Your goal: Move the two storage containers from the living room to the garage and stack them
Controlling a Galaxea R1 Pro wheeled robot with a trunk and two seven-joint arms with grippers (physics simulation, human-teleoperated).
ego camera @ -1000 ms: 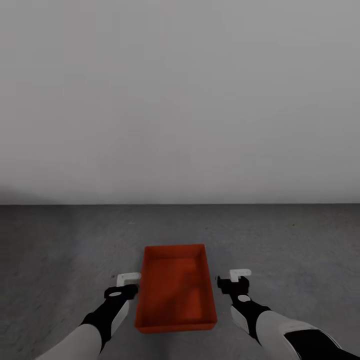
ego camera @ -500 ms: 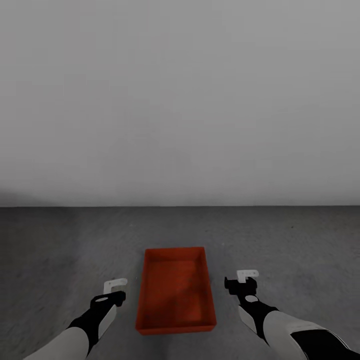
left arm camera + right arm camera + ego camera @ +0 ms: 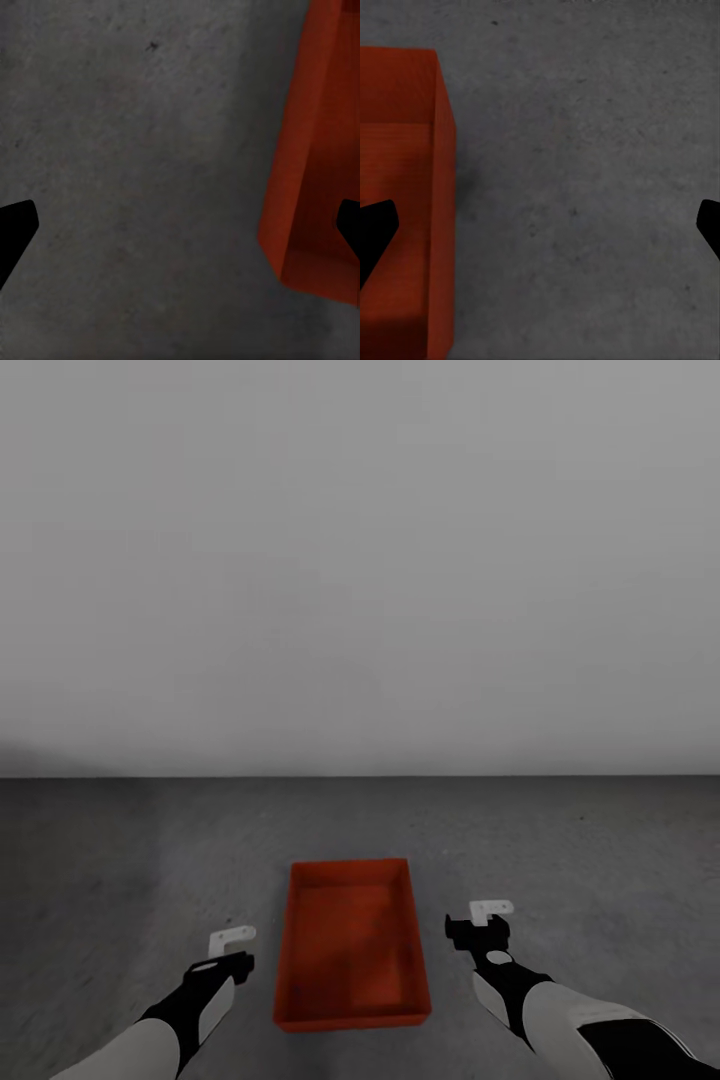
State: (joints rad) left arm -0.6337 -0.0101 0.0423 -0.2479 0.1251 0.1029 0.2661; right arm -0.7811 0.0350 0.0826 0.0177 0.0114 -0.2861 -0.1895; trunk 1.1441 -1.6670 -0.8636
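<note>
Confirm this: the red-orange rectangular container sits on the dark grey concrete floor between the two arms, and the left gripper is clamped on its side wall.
Not quite. The red-orange rectangular container does sit on the dark grey concrete floor between the arms, but the left gripper is not clamped on its wall: the head view shows bare floor between the two, and in the left wrist view the fingers stand wide apart.

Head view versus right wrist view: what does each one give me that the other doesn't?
Head view alone: the wall, the whole container with all four walls, and the left gripper and right gripper standing off either side of it. Right wrist view alone: close concrete texture beside the container and its fingers spread wide. Both share the container on the floor.
</note>
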